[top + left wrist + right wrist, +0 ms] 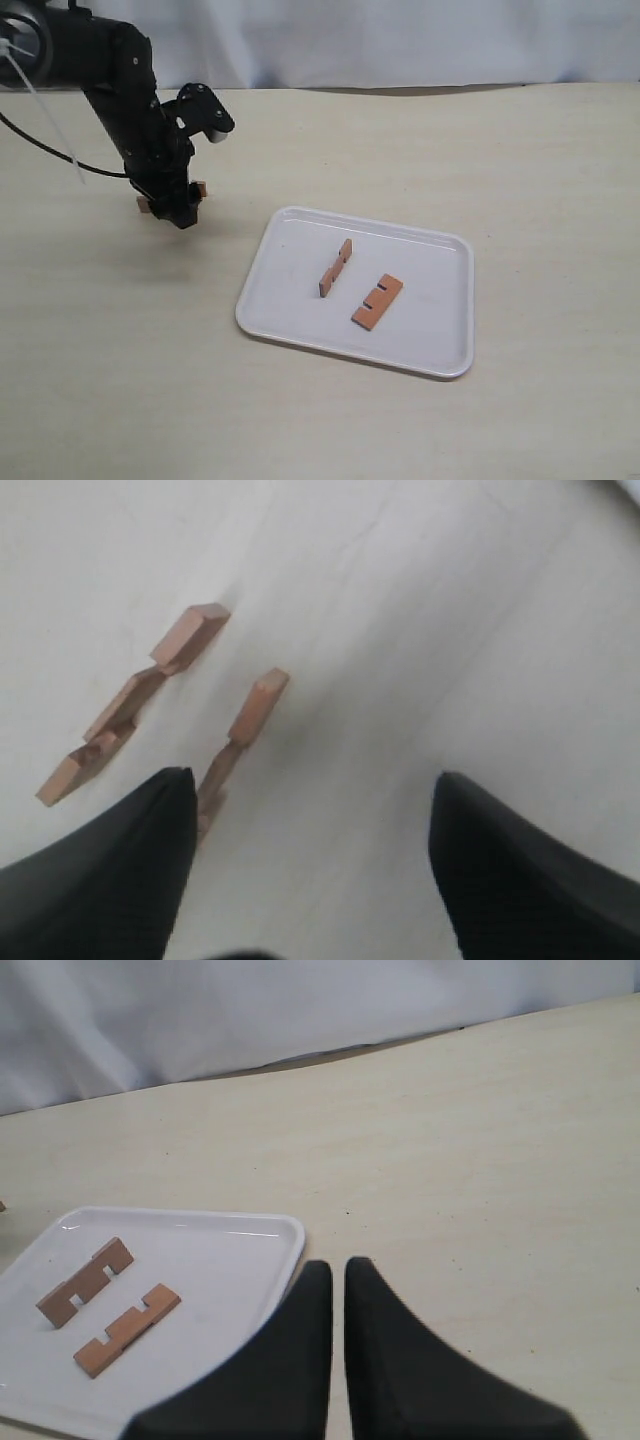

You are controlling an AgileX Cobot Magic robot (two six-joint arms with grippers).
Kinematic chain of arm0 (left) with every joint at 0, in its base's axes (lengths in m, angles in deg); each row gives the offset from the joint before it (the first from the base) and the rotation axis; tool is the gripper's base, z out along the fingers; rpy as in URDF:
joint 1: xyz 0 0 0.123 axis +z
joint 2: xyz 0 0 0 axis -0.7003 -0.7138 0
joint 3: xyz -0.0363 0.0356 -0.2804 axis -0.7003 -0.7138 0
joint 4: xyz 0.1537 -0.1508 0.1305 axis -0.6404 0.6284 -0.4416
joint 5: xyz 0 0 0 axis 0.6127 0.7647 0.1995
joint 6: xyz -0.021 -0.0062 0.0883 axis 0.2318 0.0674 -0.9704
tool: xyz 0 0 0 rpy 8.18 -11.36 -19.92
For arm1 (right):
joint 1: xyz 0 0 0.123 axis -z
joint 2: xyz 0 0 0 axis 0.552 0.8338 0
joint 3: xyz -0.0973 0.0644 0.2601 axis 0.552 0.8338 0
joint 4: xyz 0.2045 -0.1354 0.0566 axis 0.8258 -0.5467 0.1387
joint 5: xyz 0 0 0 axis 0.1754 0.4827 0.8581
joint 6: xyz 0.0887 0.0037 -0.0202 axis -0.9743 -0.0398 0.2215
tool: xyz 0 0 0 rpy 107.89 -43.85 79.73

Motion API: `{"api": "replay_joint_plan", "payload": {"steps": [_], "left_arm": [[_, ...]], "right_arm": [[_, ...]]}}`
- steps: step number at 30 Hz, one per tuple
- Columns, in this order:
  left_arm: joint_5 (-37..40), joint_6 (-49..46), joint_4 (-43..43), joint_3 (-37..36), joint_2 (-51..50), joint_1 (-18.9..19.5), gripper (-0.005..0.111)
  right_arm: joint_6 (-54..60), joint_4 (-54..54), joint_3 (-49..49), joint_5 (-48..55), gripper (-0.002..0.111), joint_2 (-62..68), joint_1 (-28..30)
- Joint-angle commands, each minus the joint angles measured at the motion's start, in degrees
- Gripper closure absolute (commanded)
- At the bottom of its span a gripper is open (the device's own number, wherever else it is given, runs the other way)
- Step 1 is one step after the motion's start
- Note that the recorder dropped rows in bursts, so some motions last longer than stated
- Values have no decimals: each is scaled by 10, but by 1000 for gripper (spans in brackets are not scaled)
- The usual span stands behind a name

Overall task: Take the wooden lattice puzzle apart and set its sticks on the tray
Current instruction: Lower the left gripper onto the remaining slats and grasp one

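Observation:
No assembled lattice puzzle shows; its sticks are apart. Two reddish-brown notched sticks (336,268) (377,301) lie on the white tray (420,330), also seen in the right wrist view as sticks (85,1282) (127,1329) on the tray (285,1235). Two more sticks (130,705) (245,725) stand on edge on the table, side by side. My left gripper (312,777) hangs open just over them, one finger (150,860) beside the nearer stick; in the exterior view the gripper (182,215) hides most of both. My right gripper (338,1263) is shut and empty well above the table, away from the tray.
The pale wooden table (520,180) stretches round the tray. A white cloth backdrop (400,40) closes the far edge. A black cable (50,150) trails from the left arm. The right arm is out of the exterior view.

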Motion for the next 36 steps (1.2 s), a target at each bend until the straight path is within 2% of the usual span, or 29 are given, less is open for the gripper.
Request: {"api": "replay_joint_plan", "payload": {"steps": [1,12,22,28,36], "left_arm": [[-18,2,1,0,-5,2,44],[-37,1,29,0,-5,50,44],[-40,-48,107,0,-6,50,44],[-35,-48,106,0,-29,50,44],[-71,-48,105,0,-42,50,45]], "right_arm": [[3,-5,2,-1,104,-3,2],[3,-5,2,-1,104,-3,2],[3,-5,2,-1,104,-3,2],[3,-5,2,-1,104,-3,2],[3,-5,2,-1,104,-3,2]]}}
